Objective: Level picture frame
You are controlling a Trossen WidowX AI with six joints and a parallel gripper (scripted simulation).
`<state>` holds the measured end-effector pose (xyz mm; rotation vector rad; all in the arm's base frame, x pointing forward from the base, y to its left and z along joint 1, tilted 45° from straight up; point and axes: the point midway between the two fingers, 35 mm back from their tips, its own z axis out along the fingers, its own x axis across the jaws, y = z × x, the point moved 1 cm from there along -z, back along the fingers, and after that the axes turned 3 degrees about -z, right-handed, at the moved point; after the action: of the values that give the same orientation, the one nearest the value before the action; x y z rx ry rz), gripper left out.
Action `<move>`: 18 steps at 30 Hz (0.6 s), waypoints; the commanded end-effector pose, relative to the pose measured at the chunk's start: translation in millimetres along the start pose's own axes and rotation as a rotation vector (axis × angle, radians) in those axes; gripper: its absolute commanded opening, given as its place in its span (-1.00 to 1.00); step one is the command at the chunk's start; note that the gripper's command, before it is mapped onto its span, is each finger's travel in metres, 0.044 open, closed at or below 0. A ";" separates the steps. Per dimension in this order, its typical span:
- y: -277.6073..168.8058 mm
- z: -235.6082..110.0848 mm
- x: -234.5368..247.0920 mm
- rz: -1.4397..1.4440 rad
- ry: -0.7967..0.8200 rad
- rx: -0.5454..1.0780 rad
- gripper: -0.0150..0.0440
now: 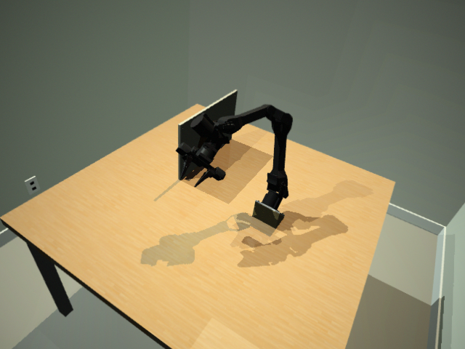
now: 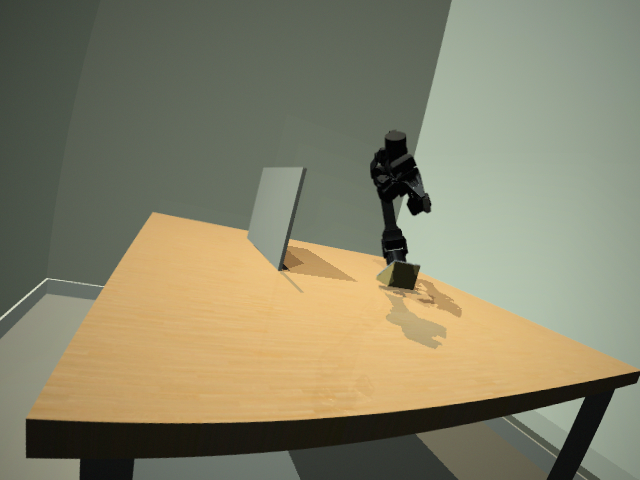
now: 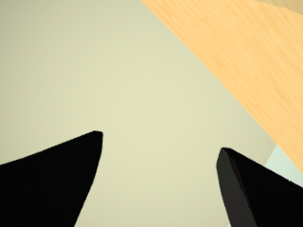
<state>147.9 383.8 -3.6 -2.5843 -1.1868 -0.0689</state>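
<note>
The upright wall board (image 1: 227, 105) (image 2: 276, 206) stands on the table, with its dark front toward the arm in the top view and its plain grey back in the exterior view. The picture frame is not visible: the arm covers the middle of the board in the top view, and the exterior camera sees only the back. Its tilt, the screw and the notched strip cannot be seen. My gripper (image 1: 188, 182) (image 3: 160, 141) is open, with nothing between its fingers. It is on the board's front side, apart from the frame as far as the views show; its fingers slant downward.
The wooden table (image 1: 94, 210) (image 2: 206, 335) carries the board and the arm's wedge-shaped base (image 1: 266, 214) (image 2: 404, 275). The arm arches up from this base. The table's edge crosses the wrist view, with a pale surface beyond it. A wall outlet (image 1: 32, 185) is at the left.
</note>
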 end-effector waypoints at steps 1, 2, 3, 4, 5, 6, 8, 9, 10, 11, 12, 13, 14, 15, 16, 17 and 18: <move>34.0 -50.9 11.6 0.010 0.125 0.015 0.39; 43.7 -65.9 14.6 0.013 0.166 0.015 0.39; 53.4 -80.9 16.8 0.016 0.207 0.013 0.39; 63.2 -95.8 18.1 0.019 0.249 0.009 0.39; 72.8 -110.4 18.5 0.021 0.290 0.003 0.39; 82.4 -125.4 18.1 0.022 0.333 -0.005 0.39; 101.0 -154.8 14.8 0.023 0.419 -0.028 0.39; 109.9 -169.0 11.9 0.023 0.462 -0.042 0.39; 118.5 -182.9 8.3 0.022 0.504 -0.059 0.39; 126.8 -196.5 3.9 0.021 0.545 -0.078 0.39; 134.6 -209.7 -1.1 0.020 0.586 -0.099 0.39; 142.1 -222.5 -6.8 0.018 0.627 -0.122 0.39; 149.1 -234.9 -13.1 0.016 0.666 -0.147 0.39; 155.7 -246.8 -19.9 0.013 0.705 -0.174 0.39; 161.6 -257.7 -26.8 0.010 0.741 -0.202 0.39; 167.1 -268.1 -34.1 0.006 0.775 -0.232 0.39; 172.2 -278.0 -41.8 0.002 0.808 -0.264 0.39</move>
<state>274.4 197.8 196.4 -2.3632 -0.8960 -1.0548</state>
